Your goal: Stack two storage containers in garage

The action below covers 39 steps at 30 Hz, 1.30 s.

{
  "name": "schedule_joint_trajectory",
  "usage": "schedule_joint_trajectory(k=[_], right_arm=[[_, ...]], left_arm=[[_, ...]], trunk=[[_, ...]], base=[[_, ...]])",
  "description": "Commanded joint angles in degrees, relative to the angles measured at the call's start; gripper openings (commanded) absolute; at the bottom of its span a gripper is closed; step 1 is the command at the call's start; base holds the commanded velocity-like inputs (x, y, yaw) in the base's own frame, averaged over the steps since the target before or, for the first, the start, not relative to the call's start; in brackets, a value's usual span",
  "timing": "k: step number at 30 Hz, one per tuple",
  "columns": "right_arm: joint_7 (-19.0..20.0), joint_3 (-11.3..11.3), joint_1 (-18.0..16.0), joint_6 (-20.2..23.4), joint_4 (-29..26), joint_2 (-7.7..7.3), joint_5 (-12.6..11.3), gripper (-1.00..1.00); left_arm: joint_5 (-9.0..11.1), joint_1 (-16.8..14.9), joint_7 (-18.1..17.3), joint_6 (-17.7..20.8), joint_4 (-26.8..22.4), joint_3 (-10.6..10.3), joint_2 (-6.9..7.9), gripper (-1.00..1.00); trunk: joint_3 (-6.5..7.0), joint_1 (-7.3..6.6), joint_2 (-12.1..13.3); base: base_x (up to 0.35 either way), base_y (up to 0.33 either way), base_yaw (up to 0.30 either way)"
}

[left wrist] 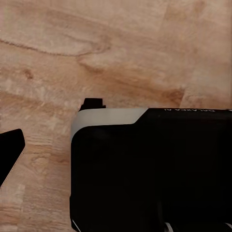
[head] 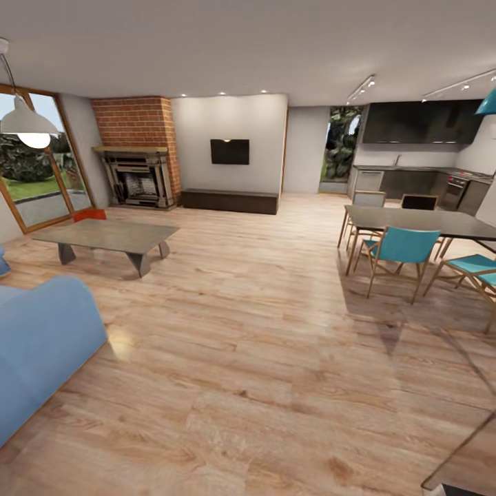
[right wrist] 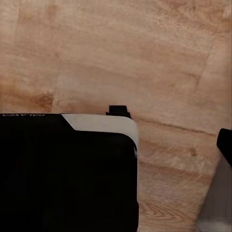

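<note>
I am in the living room, looking across its light wood plank floor. An orange-red storage container shows at the far left. It sits low behind the grey coffee table, near the glass doors, and the table top partly hides it. I cannot tell whether it is one bin or two. Both wrist views look down at the wood planks past a black, white-edged part of my own body.
A blue sofa stands at the near left. The red brick fireplace and black wall TV are on the far wall. A dark dining table with teal chairs fills the right, with a kitchen behind it.
</note>
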Motion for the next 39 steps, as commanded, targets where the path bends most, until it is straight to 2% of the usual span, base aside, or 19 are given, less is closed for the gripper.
schedule_joint_trajectory(k=[1,39], right_arm=[[-0.2,-0.4,-0.1,-0.2,0.1,0.01,0.5,1.0],[-0.2,-0.4,-0.1,-0.2,0.1,0.01,0.5,1.0]], left_arm=[[0.3,0.0,0.2,0.1,0.0,-0.1,-0.02,1.0],[0.3,0.0,0.2,0.1,0.0,-0.1,-0.02,1.0]], trunk=[[-0.1,0.05,-0.1],[-0.1,0.05,-0.1]], base=[[0.337,0.0,0.0],[0.337,0.0,0.0]])
